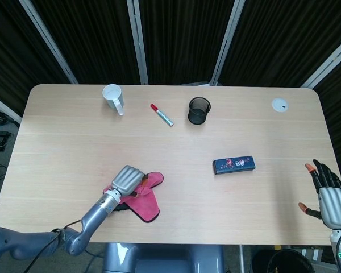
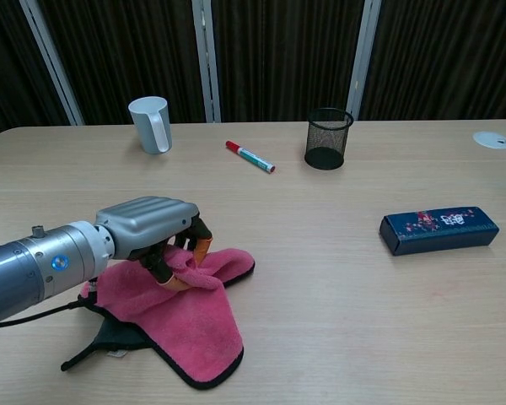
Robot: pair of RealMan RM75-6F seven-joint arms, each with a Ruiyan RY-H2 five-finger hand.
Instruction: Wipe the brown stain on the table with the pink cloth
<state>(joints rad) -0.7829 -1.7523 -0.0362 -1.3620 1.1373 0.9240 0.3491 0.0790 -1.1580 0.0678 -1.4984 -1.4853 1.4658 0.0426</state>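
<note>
I am finding almost nothing readable here. The dark blue box [image 2: 438, 229], lying at about three o'clock on the table [image 2: 337, 321], is carrying a colourful printed design with pale lettering on its long side, but it is too small and blurred for me to make out. The red and white marker [image 2: 250, 156] is showing no legible print either.

Brown stain hidden in both views, table spot covered by pink cloth [image 2: 181, 316] under left hand [image 2: 152, 232]. Right hand [image 1: 332, 202] at 4 o'clock in head view, wrist cut by frame edge; absent from chest view.
</note>
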